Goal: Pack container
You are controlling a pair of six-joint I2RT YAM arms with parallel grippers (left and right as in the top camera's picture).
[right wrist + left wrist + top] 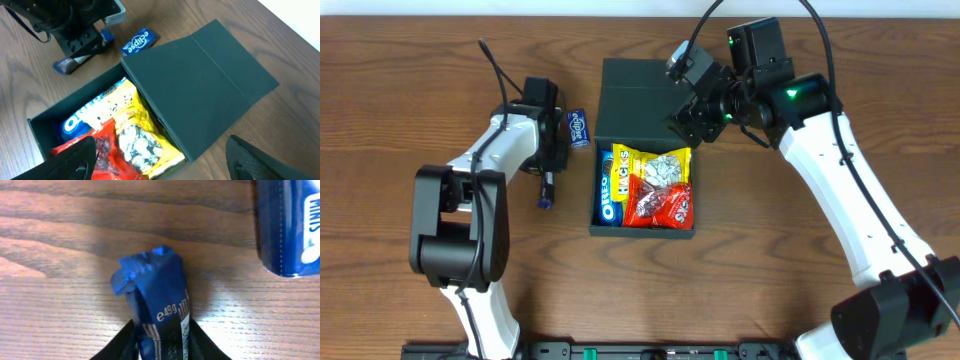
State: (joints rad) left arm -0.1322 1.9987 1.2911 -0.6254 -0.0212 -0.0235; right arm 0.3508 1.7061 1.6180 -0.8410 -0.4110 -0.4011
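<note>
The container (645, 232) is a dark green-black box in the middle of the table, its flap lid (638, 95) laid open toward the back. Inside lie a blue Oreo packet (610, 190), a yellow packet (660, 165) and a red packet (665, 205). Left of the box, my left gripper (162, 347) is shut on a blue snack bar (155, 295) that lies on the wood, one finger pressed against each side of the wrapper. My right gripper (170, 165) stands open and hovers above the box's back right corner and lid (200, 80), holding nothing.
A blue Eclipse mints packet (579, 128) lies on the table between the left arm and the lid, close to the bar (546, 196). Bare wood lies in front of the box and at the far left.
</note>
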